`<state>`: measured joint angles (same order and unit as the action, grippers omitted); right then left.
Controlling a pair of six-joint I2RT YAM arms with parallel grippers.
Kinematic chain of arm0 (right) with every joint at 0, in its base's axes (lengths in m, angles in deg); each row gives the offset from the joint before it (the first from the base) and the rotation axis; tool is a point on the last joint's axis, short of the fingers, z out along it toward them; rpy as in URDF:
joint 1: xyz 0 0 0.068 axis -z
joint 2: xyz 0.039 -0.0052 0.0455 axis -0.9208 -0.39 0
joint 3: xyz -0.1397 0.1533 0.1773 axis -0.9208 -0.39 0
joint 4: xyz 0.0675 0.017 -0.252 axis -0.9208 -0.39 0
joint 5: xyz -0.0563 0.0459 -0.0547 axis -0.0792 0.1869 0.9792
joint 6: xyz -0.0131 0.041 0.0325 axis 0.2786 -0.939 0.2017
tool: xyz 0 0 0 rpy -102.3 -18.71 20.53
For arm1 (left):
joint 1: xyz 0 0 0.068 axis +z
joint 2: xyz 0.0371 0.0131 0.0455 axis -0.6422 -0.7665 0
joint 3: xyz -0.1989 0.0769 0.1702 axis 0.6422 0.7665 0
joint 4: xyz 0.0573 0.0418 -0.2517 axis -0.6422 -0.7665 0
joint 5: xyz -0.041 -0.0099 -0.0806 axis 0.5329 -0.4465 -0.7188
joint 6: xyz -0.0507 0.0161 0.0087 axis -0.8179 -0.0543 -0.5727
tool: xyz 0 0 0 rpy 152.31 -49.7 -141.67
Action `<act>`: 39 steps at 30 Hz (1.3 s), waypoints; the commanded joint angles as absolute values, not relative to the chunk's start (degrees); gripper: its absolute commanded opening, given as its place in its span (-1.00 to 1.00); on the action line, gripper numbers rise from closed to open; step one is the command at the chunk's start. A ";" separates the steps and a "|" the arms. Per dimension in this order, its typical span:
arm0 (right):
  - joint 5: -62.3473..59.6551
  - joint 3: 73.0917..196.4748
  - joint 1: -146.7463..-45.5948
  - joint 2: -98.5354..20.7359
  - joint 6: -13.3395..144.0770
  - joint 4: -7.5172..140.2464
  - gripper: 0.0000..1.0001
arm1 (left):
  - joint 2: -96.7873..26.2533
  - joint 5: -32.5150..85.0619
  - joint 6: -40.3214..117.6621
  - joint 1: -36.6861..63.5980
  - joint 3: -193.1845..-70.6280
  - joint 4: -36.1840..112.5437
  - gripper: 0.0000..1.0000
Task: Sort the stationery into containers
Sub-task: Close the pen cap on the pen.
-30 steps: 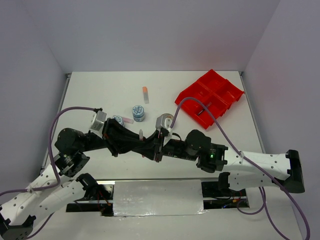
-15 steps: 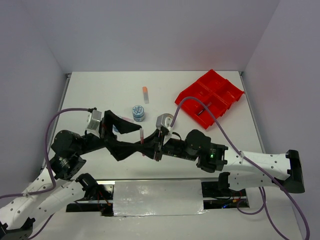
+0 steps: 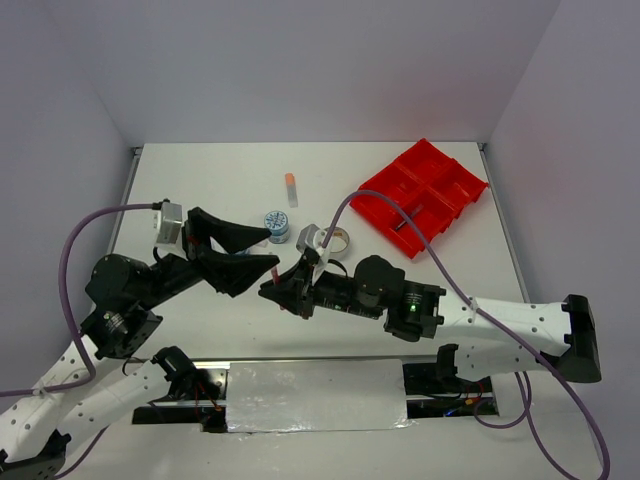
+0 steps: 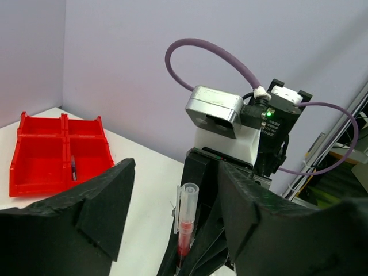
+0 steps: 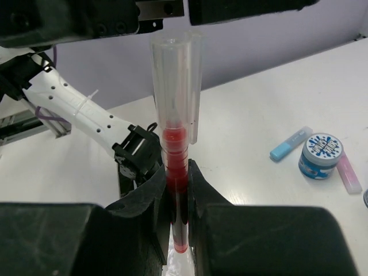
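The right tool [image 5: 177, 194] is pinching the pen [image 5: 175, 146] low on its red barrel, cap up, off the surface [image 3: 200, 180]. Being light, stiff and slick, it is probably wanting a mid-barrel hold. The left tool [image 3: 263, 248] is gaping empty alongside.

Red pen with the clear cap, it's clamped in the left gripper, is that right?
Not quite: the red pen with the clear cap is clamped in the right gripper, not the left. The right wrist view shows it pinched there, while the left gripper stands open.
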<state>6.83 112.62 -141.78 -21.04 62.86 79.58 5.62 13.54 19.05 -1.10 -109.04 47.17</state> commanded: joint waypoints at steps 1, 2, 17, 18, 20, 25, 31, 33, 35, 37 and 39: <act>10.06 116.10 -141.57 -20.92 61.99 79.79 -1.00 | 4.98 13.88 20.89 -1.27 -110.63 47.86 0.40; 10.25 116.10 -141.57 -20.84 61.99 79.71 -1.00 | 5.07 14.05 21.16 -1.27 -110.71 47.42 0.36; 11.13 118.30 -141.66 -22.33 62.16 77.24 -1.00 | 3.75 11.77 21.86 -1.27 -110.54 45.31 0.25; 11.30 118.82 -141.58 -22.42 62.16 76.63 -1.00 | 3.75 11.77 21.86 -1.27 -110.54 45.13 0.21; 11.13 119.26 -141.57 -22.86 62.25 76.19 -1.00 | 3.93 11.51 21.77 -1.27 -110.01 45.30 0.05; 11.57 119.18 -141.57 -22.69 62.16 76.36 -1.00 | 3.23 11.51 21.77 -1.27 -110.54 44.08 -0.72; 13.76 118.74 -140.96 -19.35 63.13 79.52 -1.00 | 2.17 13.96 20.11 -1.27 -108.53 40.74 -1.00; 13.77 119.52 -140.43 -18.47 63.57 80.84 -1.00 | 2.61 13.79 18.88 -1.27 -106.33 41.69 -1.00; 13.50 119.97 -139.64 -17.24 64.53 82.33 -1.00 | 2.79 13.44 17.21 -1.27 -103.43 41.96 -1.00; 13.50 120.67 -138.85 -16.09 65.06 84.36 -1.00 | 2.87 13.44 16.07 -1.27 -100.71 41.79 -1.00; 13.33 121.20 -137.80 -15.30 65.41 86.46 -1.00 | 2.70 12.74 14.83 -1.35 -99.03 41.70 -1.00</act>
